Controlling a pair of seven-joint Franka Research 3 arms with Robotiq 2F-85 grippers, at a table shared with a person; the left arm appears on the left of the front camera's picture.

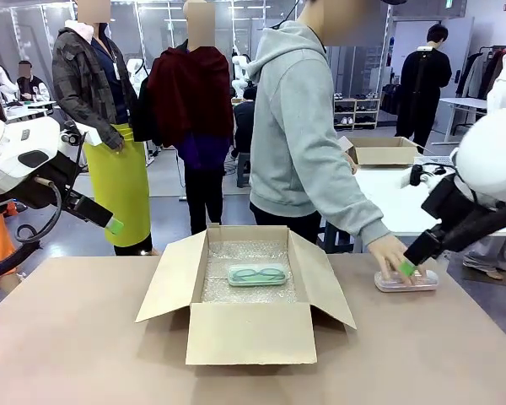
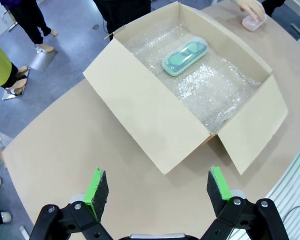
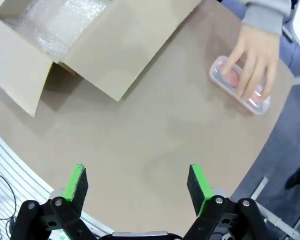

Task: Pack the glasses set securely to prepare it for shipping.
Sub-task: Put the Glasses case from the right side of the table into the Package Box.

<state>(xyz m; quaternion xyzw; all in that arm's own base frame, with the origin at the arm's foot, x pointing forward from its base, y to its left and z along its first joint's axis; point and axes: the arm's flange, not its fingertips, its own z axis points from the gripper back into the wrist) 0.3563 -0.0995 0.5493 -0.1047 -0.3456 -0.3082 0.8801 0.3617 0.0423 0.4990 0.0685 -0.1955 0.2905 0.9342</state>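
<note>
Cardboard box, plain brown, sits mid-table with its top open and its flaps splayed outward. The floor is lined with a bubble-wrap sheet, clear, crinkled and glinting, which runs a little way up the walls.

One item in the box: mint green glasses case, lying flat on the wrap toward the person's end. It is a flat rounded rectangle, translucent, with a darker glasses outline showing through the lid. It touches none of the box walls that I can see.

Pink-white glasses case is outside the box. It lies flat on the tan table near the table's edge, on the robot's right and well apart from the carton. Same rounded shape, with a clear shell and a pinkish tint inside.

Person's hand, coming out of a grey sleeve, rests palm down on top of the pink-white case. The fingers are loosely spread across the lid and not curled under it. The case rests on the table, not lifted.

Left gripper is above the table off the left side of the box. Its jaws are spread wide with the green pads far apart, nothing between them and nothing touched.

Right gripper is also spread wide and empty, above bare tabletop. The pink-white case and the hand lie ahead of it, apart from the pads. A box flap is off to one side.
</note>
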